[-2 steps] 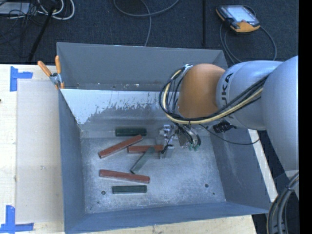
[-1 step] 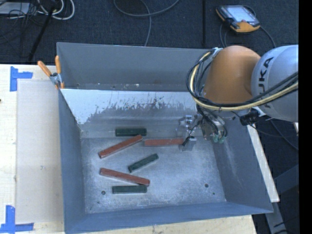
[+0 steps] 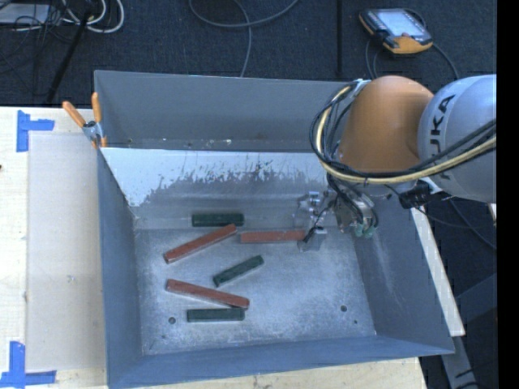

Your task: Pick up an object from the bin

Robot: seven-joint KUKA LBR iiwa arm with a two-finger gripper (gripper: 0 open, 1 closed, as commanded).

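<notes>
My gripper [image 3: 312,235] reaches down near the back right of the bin floor, its fingertip at the right end of a reddish-brown flat stick [image 3: 269,237] that lies level along the back. To the left of that stick, a second reddish-brown stick [image 3: 199,244] lies slanted, and a dark green stick [image 3: 217,219] rests just behind it. Below them a shorter dark green stick [image 3: 238,271] lies at an angle.
Toward the front left of the bin lie another reddish-brown stick [image 3: 208,293] and a dark green stick [image 3: 215,315]. The arm with its orange cover hangs over the bin's right rear corner.
</notes>
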